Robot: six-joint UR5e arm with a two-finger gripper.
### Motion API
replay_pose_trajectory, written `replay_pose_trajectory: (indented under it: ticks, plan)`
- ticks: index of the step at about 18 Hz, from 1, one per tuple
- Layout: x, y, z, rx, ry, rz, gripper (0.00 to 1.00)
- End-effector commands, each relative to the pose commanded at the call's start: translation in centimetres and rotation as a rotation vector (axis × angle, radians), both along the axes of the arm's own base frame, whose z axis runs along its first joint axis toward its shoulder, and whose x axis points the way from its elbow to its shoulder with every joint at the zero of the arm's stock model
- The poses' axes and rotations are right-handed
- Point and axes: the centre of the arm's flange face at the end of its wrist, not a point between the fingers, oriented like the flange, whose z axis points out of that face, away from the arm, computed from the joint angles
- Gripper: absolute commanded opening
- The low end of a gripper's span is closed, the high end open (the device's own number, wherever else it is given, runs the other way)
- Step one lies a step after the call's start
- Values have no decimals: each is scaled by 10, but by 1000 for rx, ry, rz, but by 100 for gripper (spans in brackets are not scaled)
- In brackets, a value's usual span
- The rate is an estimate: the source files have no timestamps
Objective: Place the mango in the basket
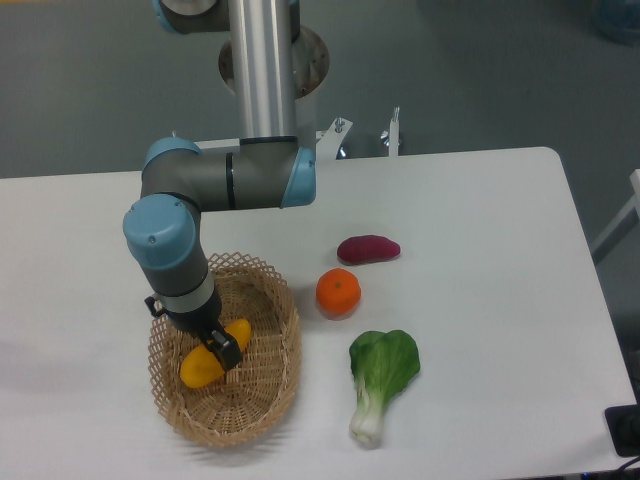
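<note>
Between the fingers of your gripper (220, 350) sits the mango (203, 364), no longer clamped, inside the basket (272, 385). Its long axis runs diagonally, orange end lower left of the gripper; you need only lift away.

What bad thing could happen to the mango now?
The gripper is down inside the basket, across the mango. If the open fingers snag it while lifting, the mango may come back out. The gripper sits near the wicker wall, so a sideways move might catch the weave and drag the basket toward the orange.
</note>
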Motion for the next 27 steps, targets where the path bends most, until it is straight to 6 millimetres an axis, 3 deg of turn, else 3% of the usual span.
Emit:
replay_pose_trajectory:
  ticks: [3, 8, 13, 16, 20, 23, 27]
  plan:
    - [-14, 8, 30, 47, 29, 8, 100]
    - [-82, -10, 88, 96, 58, 93, 100]
    - [-151, -52, 129, 48, 32, 61, 100]
    - [-198, -94, 168, 61, -24, 40, 100]
    - [-250, -139, 197, 41, -49, 4, 100]
    - [-276, -170, 212, 30, -63, -22, 100]
    - [-287, -188, 215, 19, -67, -67, 100]
